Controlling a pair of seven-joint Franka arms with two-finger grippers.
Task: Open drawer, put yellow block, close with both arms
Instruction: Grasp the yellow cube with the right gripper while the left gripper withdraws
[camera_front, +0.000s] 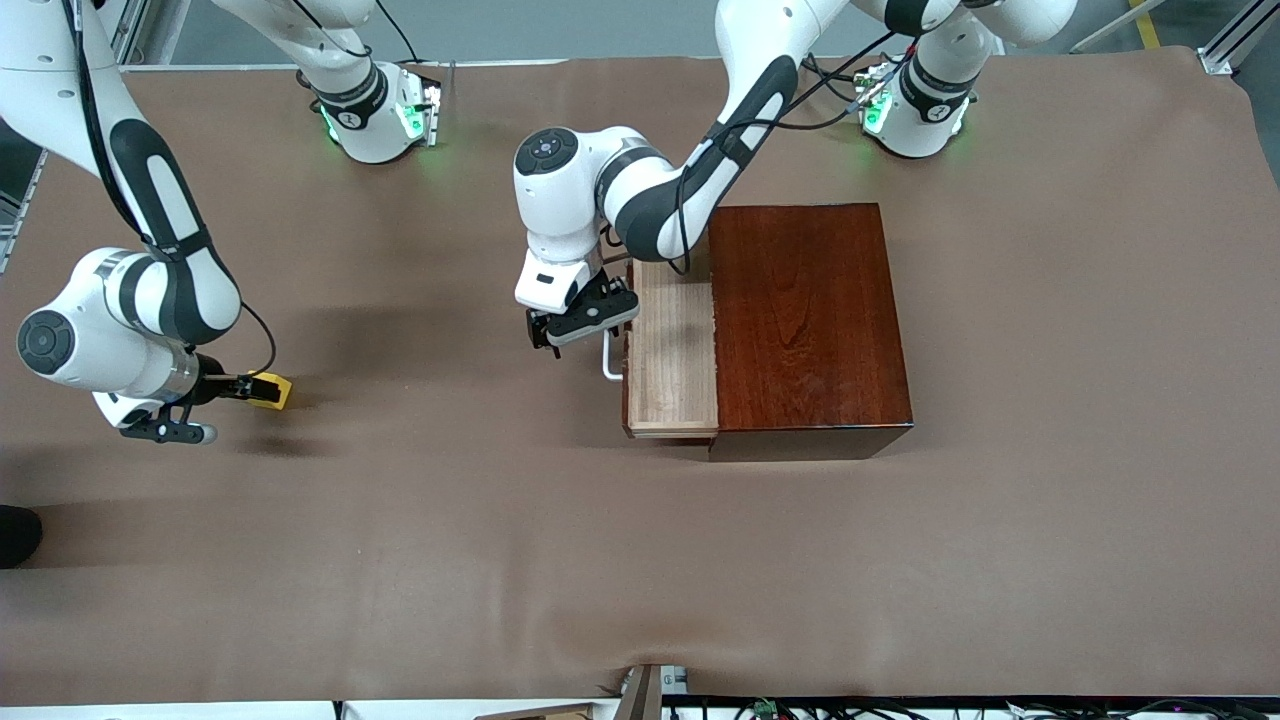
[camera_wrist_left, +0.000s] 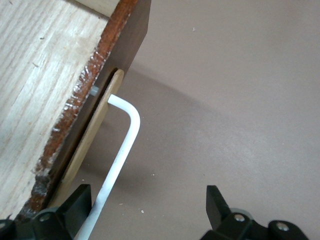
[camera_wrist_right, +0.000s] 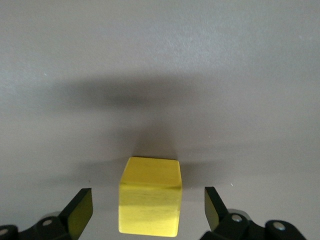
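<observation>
— Where's the block (camera_wrist_right: 150, 202) right now?

— On the table cloth (camera_front: 640, 560), well toward my right arm's end, far from the box (camera_front: 808, 320). My right gripper (camera_wrist_right: 145, 212) is down at it, fingers (camera_wrist_right: 80, 210) spread wide with the cube sitting between them, neither pad touching it. I judge I'm set up that way so one squeeze takes it squarely across two flat faces.

— And the drawer (camera_front: 672, 350)?

— Pulled partway out of the box, toward the right arm's end. Its pale floor lies bare and nothing is in it. That gap looks wide enough to drop the cube in from above.

— What's your left hand doing there?

— My left gripper (camera_wrist_left: 145, 212) is at the handle (camera_wrist_left: 122, 150), fingers (camera_wrist_left: 75, 205) apart. The white bar runs just beside one finger, not clamped; the other finger is well off it. I read that as letting go with the opening done, while staying close for the shut.

— What's left?

— By my judgement: close on the block, lift, carry it over the tray, release, then push the drawer home with both arms.
</observation>
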